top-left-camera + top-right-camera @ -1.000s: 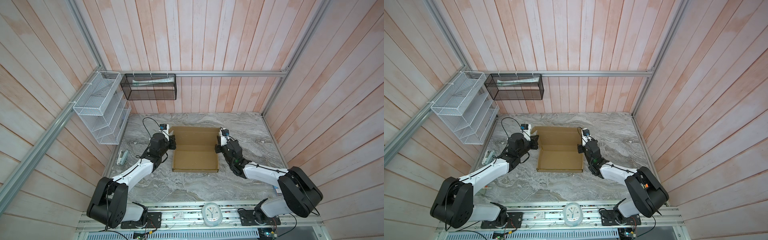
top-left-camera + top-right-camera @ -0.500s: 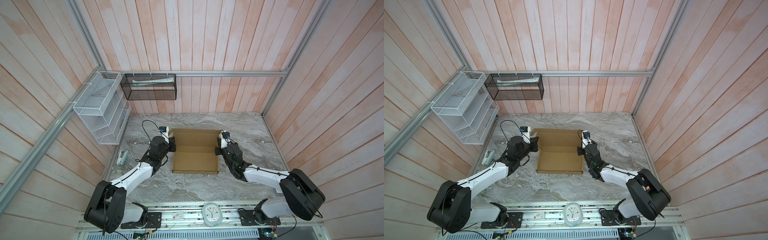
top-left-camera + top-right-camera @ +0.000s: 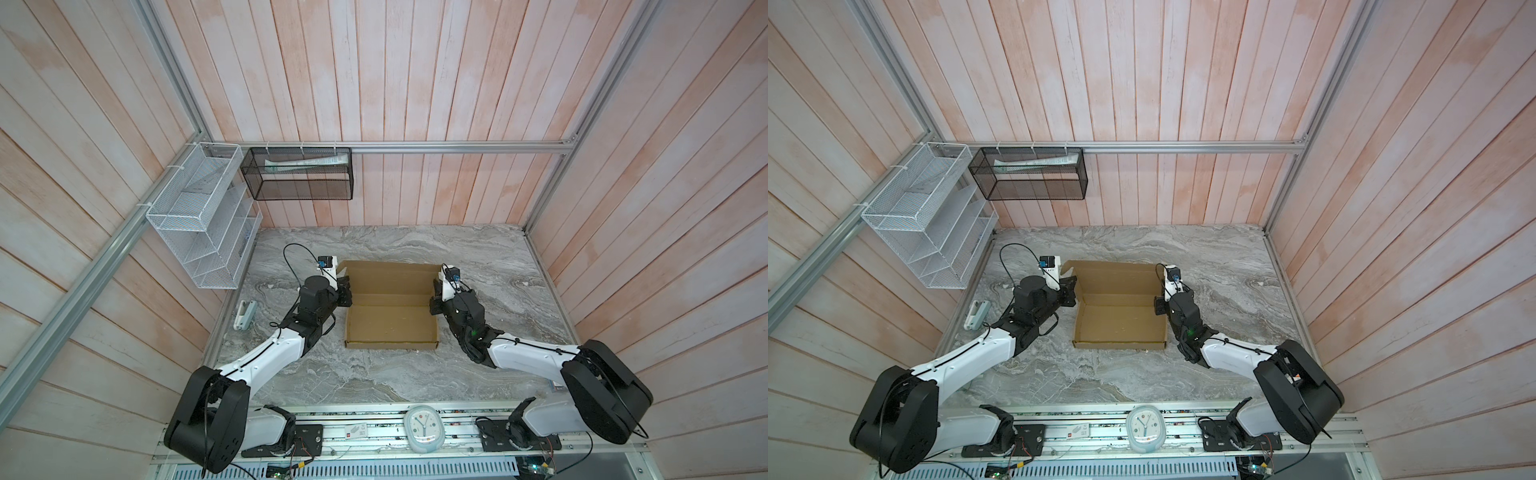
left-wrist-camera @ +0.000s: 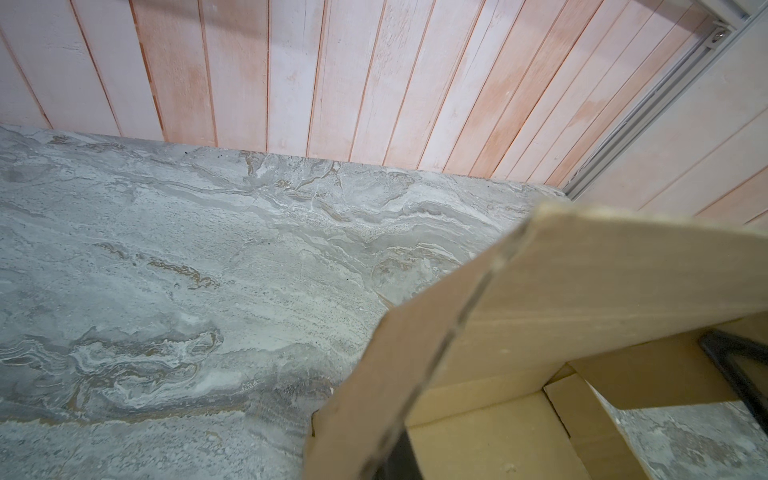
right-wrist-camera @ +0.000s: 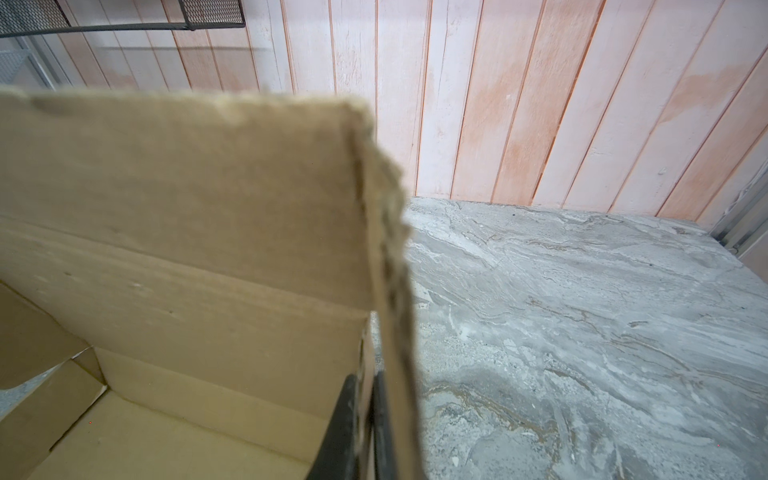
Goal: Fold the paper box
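Cardboard box (image 3: 390, 324) walls are sitting clamped between left gripper (image 3: 345, 291) and right gripper (image 3: 434, 299) jaws; lid (image 3: 390, 276) lowering is probably coming next.

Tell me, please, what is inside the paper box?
Only its bare cardboard floor shows inside the paper box; no loose item. The left fingers and right fingers grip the side walls, hiding small patches beside them.

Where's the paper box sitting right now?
In both top views the paper box lies open mid-table, with the left gripper at its left wall and the right gripper at its right wall.
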`<action>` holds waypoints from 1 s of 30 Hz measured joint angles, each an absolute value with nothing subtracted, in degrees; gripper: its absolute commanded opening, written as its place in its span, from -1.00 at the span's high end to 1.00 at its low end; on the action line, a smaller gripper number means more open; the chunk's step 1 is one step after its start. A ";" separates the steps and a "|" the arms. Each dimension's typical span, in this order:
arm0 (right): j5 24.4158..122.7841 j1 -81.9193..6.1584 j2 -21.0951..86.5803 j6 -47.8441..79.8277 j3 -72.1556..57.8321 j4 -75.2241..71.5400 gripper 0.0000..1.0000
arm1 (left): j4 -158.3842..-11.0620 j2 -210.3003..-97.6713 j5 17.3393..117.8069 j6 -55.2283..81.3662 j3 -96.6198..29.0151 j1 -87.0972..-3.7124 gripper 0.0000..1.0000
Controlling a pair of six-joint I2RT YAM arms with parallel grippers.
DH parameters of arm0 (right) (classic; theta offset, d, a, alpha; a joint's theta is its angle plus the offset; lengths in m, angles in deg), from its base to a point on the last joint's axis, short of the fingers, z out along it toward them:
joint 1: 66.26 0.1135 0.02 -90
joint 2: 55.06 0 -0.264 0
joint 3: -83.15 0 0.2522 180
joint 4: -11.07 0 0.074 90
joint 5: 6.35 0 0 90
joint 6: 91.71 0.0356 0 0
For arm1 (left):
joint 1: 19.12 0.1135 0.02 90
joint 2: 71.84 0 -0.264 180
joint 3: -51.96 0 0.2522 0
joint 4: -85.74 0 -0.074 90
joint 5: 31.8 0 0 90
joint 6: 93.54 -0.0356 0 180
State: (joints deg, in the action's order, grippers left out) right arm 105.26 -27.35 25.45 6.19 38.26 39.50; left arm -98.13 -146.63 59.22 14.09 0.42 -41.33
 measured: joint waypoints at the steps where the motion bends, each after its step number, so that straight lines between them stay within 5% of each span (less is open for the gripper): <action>1: 105.26 -27.33 25.23 6.26 38.50 39.50 0.79 | -98.15 -146.63 59.22 14.09 0.42 -41.35 1.00; 30: 107.20 -25.25 24.86 9.67 40.40 40.62 0.86 | -98.98 -144.79 56.99 16.06 3.19 -42.34 1.00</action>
